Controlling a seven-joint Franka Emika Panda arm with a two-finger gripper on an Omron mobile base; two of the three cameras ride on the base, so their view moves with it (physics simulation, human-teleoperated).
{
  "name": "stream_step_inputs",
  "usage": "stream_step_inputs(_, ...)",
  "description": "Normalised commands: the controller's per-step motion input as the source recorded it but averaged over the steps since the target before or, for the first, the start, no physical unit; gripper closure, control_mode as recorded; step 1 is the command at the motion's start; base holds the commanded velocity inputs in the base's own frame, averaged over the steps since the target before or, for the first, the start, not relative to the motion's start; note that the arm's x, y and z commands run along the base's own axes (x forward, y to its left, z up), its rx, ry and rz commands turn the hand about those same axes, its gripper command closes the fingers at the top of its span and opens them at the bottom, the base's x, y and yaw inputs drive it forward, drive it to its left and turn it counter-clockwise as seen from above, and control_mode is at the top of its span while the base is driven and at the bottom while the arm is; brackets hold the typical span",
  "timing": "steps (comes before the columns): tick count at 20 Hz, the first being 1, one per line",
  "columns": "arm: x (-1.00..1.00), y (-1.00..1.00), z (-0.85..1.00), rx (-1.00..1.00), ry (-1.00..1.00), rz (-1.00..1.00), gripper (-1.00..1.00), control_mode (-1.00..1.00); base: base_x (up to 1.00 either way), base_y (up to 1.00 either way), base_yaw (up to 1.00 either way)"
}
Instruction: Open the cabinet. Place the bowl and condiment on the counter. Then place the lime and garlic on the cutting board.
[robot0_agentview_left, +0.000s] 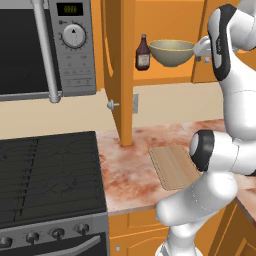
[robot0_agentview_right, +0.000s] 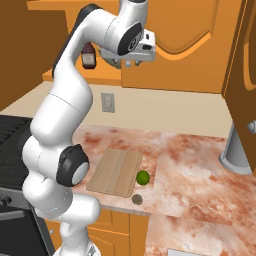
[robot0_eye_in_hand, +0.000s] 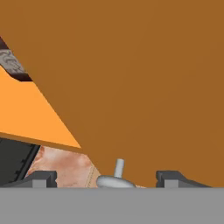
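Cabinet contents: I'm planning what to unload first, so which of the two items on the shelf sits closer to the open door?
The condiment, the dark brown bottle. It stands beside the open door; the bowl sits on its far side, nearer the arm.

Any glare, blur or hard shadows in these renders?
Left base view: glossy highlight on the bowl rim, soft shading, no blur. Right base view: the lime casts just a faint shadow on the counter. Hand view: flat orange, sharp, no glare.
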Motion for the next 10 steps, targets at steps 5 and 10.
stream_step_inputs(5,0.16,-0.03,-0.04,0.00,0.00,0.06,-1.00,-1.00,0.00,0.00,0.00)
stream_step_inputs(10,0.16,0.00,-0.05,-0.02,0.00,0.04,-1.00,-1.00,0.00,0.00,0.00)
